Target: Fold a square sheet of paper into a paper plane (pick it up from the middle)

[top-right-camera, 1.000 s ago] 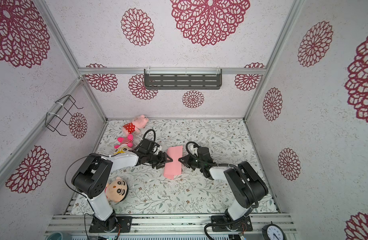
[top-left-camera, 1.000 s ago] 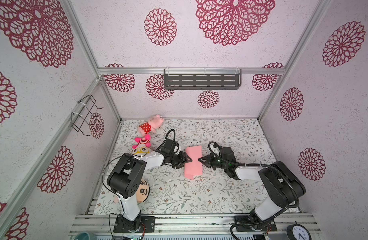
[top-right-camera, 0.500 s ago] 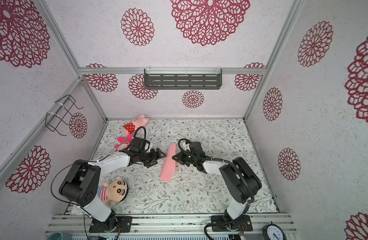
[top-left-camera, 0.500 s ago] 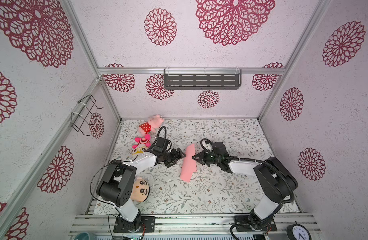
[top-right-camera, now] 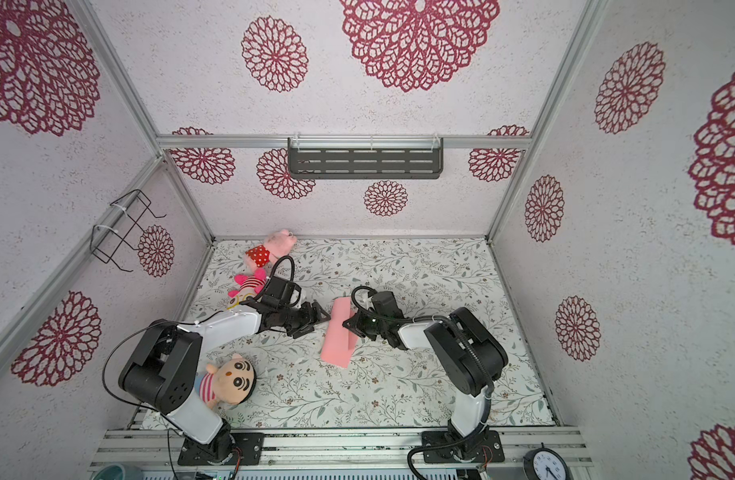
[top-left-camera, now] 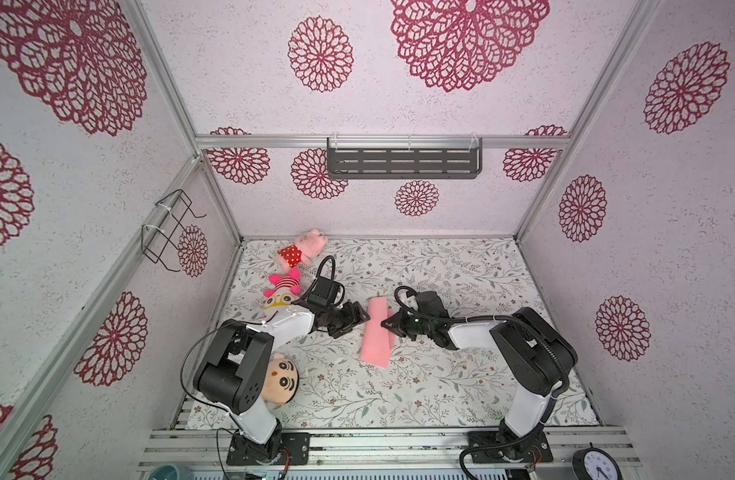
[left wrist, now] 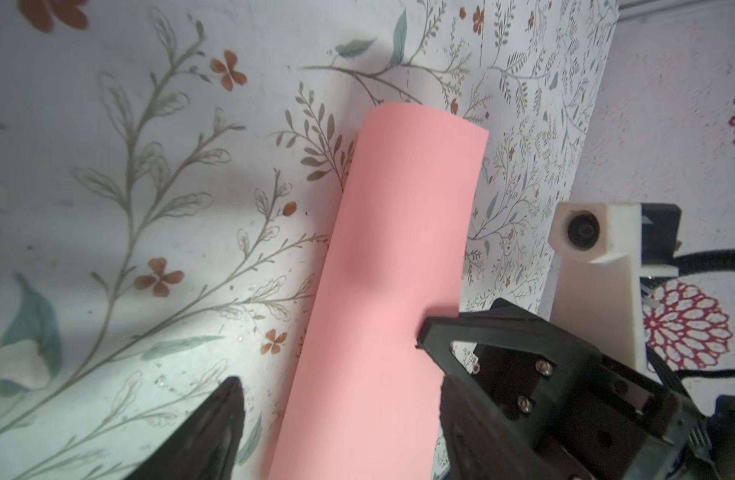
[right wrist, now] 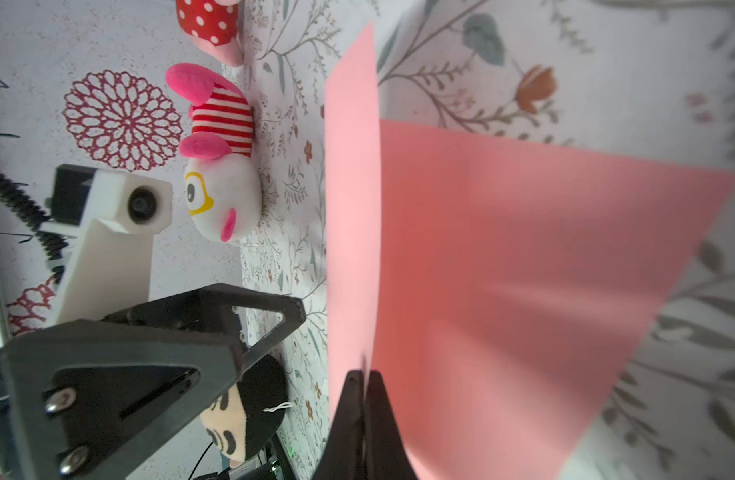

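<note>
Only wrist-visible — right claw (right wrist: 363, 399) tips pinching pink paper (right wrist: 503, 270).

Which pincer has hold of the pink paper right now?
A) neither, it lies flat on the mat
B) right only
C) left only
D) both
B: the right pincer is shut on the edge of the square sheet of paper, which is bent double, while the left pincer stands open beside it, clear of the paper.
</note>
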`<state>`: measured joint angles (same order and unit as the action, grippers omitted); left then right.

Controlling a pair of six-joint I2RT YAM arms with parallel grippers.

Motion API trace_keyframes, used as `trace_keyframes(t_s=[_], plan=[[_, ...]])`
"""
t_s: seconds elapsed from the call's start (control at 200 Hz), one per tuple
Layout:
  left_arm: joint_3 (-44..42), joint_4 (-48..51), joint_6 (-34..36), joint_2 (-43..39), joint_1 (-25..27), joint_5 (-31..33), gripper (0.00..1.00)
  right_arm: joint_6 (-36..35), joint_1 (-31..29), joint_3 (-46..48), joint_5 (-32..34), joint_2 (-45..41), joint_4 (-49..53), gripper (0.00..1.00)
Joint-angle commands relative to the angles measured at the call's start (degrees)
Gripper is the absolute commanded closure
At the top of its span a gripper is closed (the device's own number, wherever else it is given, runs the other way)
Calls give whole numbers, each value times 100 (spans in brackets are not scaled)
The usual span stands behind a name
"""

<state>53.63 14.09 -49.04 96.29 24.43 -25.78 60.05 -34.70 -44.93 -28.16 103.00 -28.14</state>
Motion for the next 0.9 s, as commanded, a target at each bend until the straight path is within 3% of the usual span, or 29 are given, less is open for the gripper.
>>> trace_keyframes(t_s=[0.0,0.22,0.55,0.896], plan=[[323,368,372,94,221,195,25,-34,-11,151,365,-449,120,99],[755,743,661,426,522,311,31,45,-11,429,616,-713,360,98],[1253,1272,829,960,682,397,36,676,-34,737,418,-546,-288,97],[1510,1495,937,1286,757,343,47,851,-37,763,217,-335,-445,93]])
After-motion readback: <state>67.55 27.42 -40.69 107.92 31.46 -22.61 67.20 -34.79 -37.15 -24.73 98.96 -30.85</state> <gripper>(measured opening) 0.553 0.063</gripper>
